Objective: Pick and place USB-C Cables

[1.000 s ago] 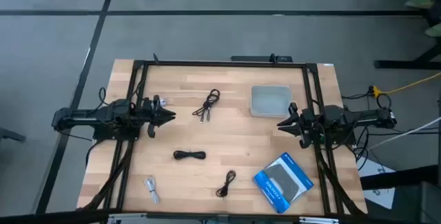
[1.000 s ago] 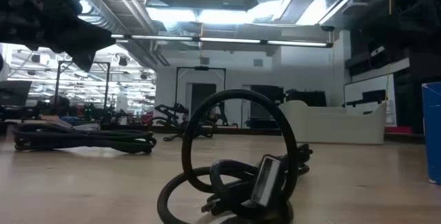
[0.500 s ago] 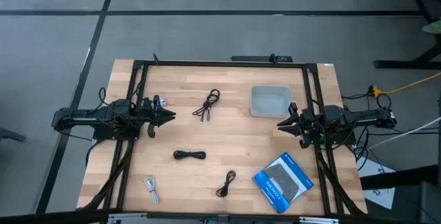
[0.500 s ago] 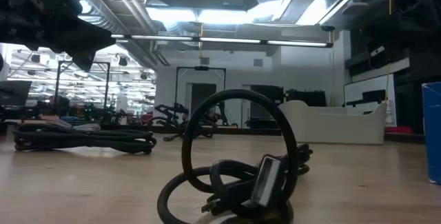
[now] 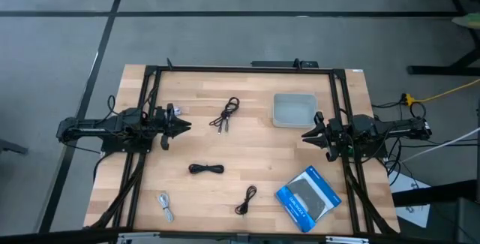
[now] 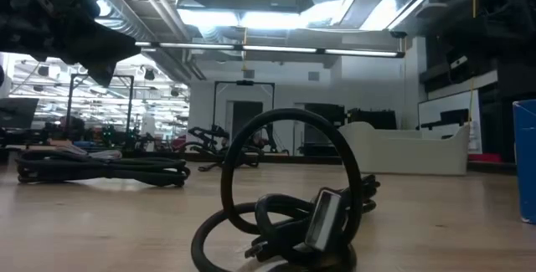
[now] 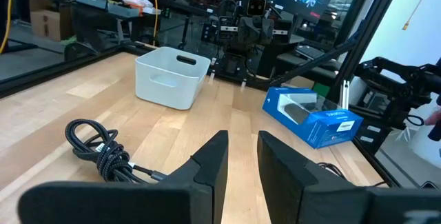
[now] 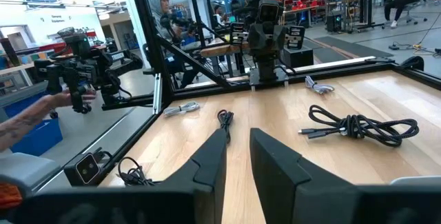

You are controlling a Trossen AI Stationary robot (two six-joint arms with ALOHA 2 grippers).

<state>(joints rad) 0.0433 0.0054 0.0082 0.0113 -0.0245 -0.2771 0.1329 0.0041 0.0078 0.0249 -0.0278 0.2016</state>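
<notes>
Five USB-C cables lie on the wooden table. In the high view, one black cable [image 5: 225, 114] sits far of centre, one [image 5: 206, 169] at the middle, one [image 5: 245, 199] near the near edge. One whitish-grey cable [image 5: 165, 205] lies at the near left, another by my left gripper. My left gripper [image 5: 184, 126] hovers at the table's left, open by a narrow gap [image 7: 241, 162], with the far black cable [image 7: 96, 151] ahead of it. My right gripper [image 5: 306, 134] hovers at the right, open by a narrow gap [image 8: 238, 155]. Neither touches anything.
A translucent grey tray [image 5: 294, 109] stands at the far right. A blue-and-black box [image 5: 308, 194] lies at the near right. A black frame [image 5: 240, 69] rims the table. A person's hand [image 8: 27, 117] shows beyond the table in the right wrist view.
</notes>
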